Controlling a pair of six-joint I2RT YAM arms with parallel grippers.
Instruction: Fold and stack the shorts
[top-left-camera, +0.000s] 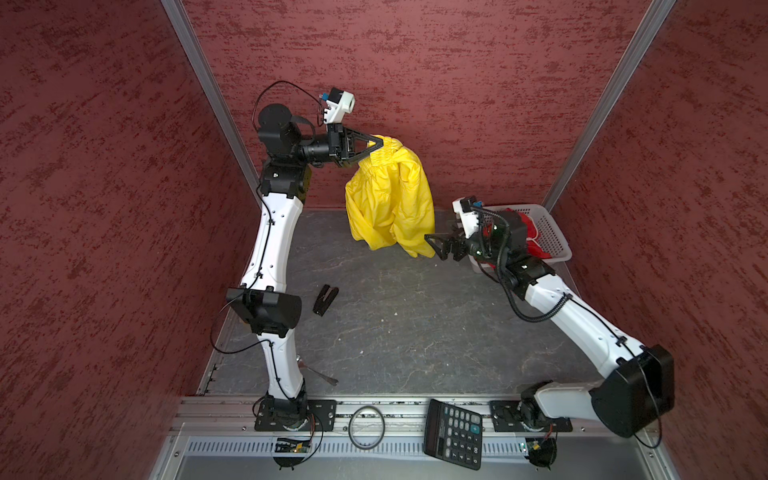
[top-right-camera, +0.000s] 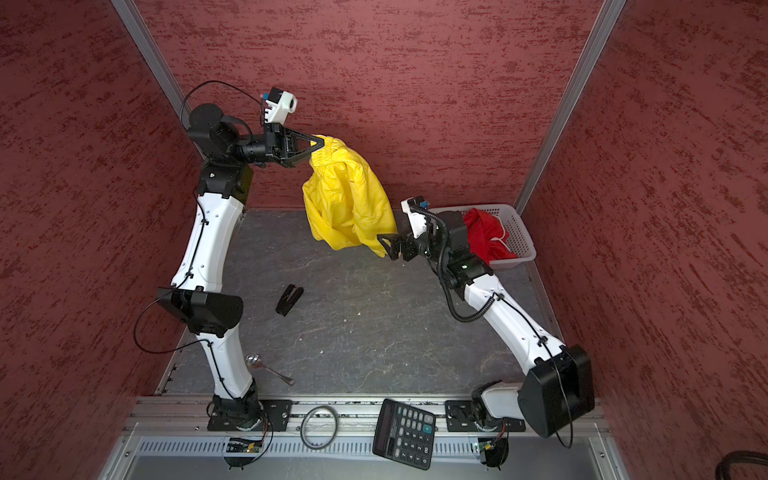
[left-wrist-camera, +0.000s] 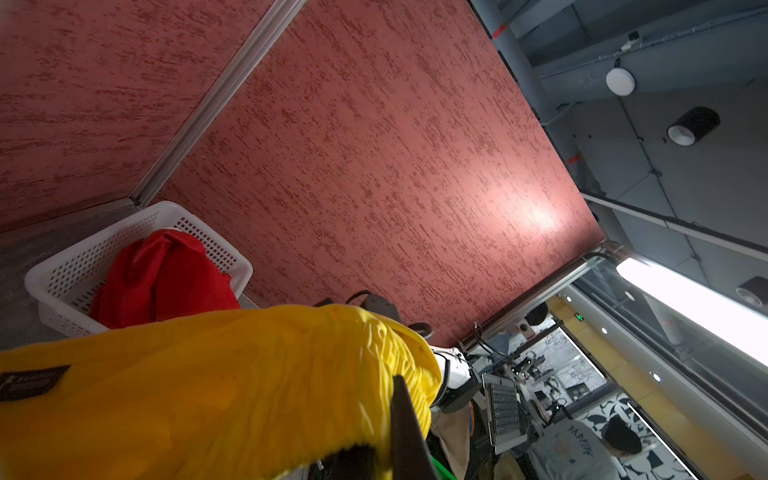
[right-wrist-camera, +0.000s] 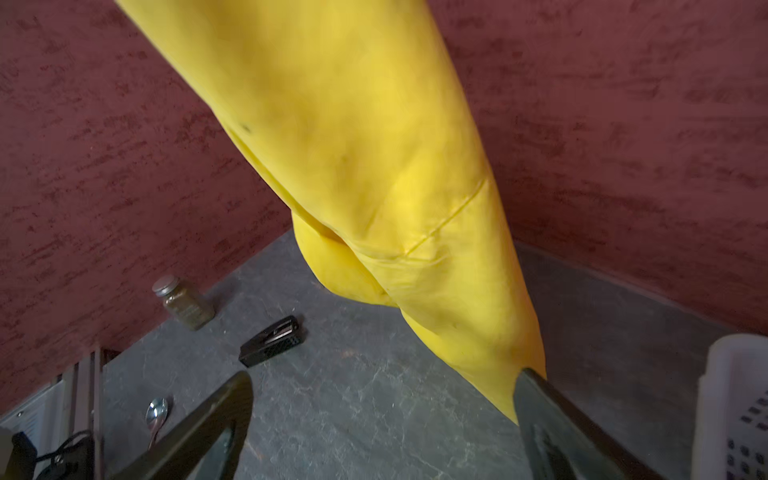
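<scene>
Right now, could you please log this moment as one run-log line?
left gripper: shut on yellow shorts, hanging | right gripper: open beside hem | red shorts: in basket

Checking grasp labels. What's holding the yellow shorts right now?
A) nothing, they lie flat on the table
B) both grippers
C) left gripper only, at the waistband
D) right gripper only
C: the left gripper is shut on the bunched waistband and the yellow shorts hang from it, while the right gripper has its jaws wide apart, not clamped on the fabric.
</scene>
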